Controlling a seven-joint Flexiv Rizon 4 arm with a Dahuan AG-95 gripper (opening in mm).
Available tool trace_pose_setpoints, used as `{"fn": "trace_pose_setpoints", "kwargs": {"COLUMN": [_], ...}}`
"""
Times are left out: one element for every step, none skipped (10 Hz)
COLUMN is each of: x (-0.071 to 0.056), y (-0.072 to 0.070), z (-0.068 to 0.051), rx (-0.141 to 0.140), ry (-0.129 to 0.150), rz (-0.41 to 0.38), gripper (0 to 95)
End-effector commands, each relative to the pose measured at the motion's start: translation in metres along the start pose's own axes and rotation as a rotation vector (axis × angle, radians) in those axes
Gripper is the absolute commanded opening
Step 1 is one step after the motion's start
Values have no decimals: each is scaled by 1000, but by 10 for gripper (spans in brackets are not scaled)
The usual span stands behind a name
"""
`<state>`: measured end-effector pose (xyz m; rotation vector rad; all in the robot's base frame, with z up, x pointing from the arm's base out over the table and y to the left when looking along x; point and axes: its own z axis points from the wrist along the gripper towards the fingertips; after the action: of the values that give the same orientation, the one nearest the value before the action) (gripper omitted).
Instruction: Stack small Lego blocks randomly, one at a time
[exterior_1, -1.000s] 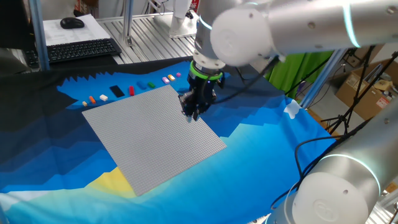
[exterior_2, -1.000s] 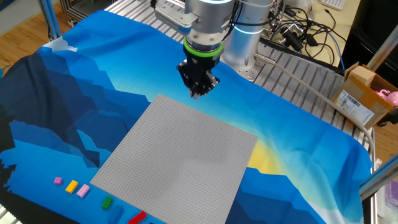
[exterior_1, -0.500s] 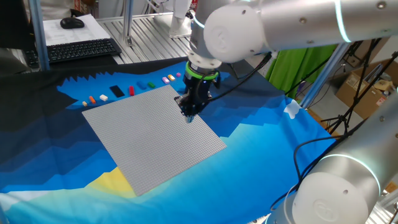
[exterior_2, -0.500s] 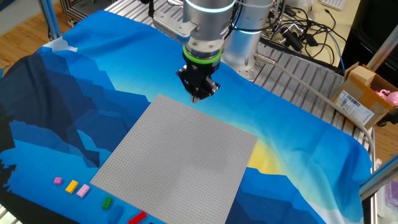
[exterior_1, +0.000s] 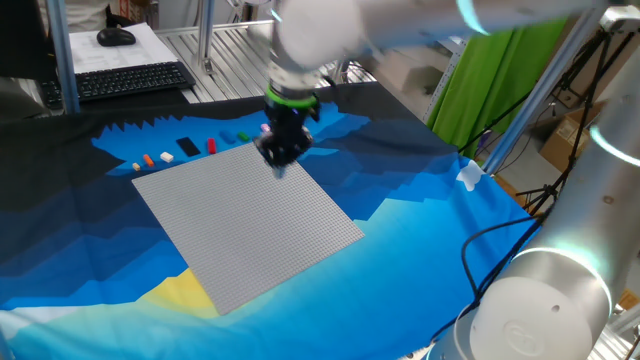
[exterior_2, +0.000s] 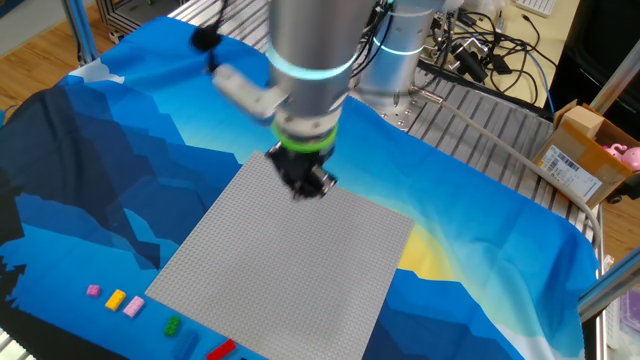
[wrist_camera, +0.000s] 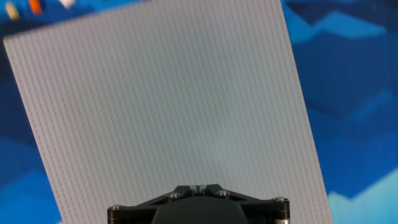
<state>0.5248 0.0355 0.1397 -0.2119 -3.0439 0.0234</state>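
Claw (exterior_1: 278, 163) pointing straight down over the grey studded baseplate (exterior_1: 245, 220), near the plate's far corner in one fixed view; fingers pressed together, nothing between them. Seen in the other fixed view, claw (exterior_2: 307, 187) above the plate's (exterior_2: 290, 270) upper part, arm blurred. Hand view: black claw body at bottom edge, seam of closed fingers (wrist_camera: 198, 187) just visible, baseplate (wrist_camera: 168, 106) filling most of the frame.

Small Lego blocks (exterior_1: 212, 146) lined up on the blue cloth (exterior_1: 430, 240) of the tabletop, just beyond the plate's far edge (orange, white, red, green, blue, pink among them), well apart from the claw. Flat black piece (exterior_1: 188, 147) in the same row. Other fixed view: pink, yellow, green, red blocks (exterior_2: 116, 299) by the plate's near corner.
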Motion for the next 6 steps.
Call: {"fn": "trace_pose_setpoints", "kwargs": {"x": [-20, -32, -46, -59, -64, -64], "y": [0, 0, -1, -3, -4, -4], "z": [-3, -7, -10, -14, -15, -15], "rx": [-1, -3, -12, -13, -13, -12], "ry": [8, 20, 26, 28, 28, 27], "rz": [-8, -12, -3, -9, -11, -17], "gripper": [0, 0, 0, 0, 0, 0]}}
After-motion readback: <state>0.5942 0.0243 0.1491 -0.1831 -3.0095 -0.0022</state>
